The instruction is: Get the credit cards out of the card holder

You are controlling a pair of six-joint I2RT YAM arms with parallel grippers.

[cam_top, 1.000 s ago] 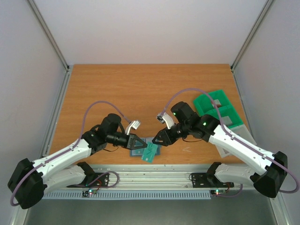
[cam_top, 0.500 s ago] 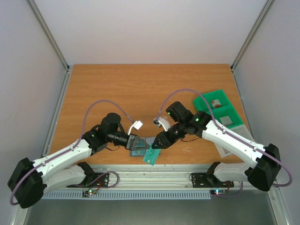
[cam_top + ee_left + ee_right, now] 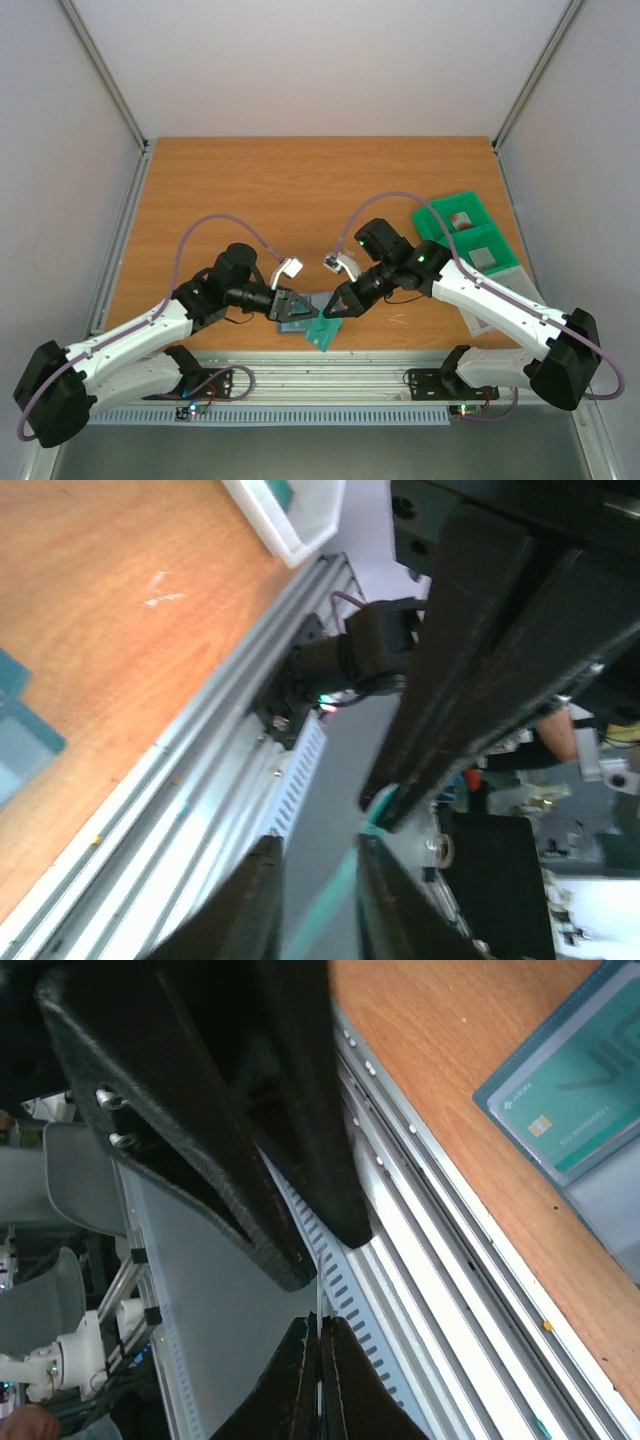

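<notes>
A thin credit card [image 3: 319, 1300], seen edge-on, hangs in the air between my two grippers; in the left wrist view it is a teal strip [image 3: 345, 890]. My right gripper [image 3: 320, 1322] [image 3: 333, 306] is shut on one end of it. The other end lies between the fingers of my left gripper [image 3: 318, 844] [image 3: 292, 307], which stand a little apart with a gap beside the card. The blue-grey card holder [image 3: 612, 1210] [image 3: 303, 320] lies flat at the table's front edge below them. A teal chip card [image 3: 565, 1110] [image 3: 324, 332] rests on it.
A green two-compartment bin [image 3: 465, 232] with small grey pieces stands at the right, and a white tray [image 3: 290, 520] lies near it under the right arm. The metal front rail [image 3: 330, 368] runs just below the holder.
My right gripper came in toward the left one and shut on the card. The left jaws, shut before, have eased slightly apart.
</notes>
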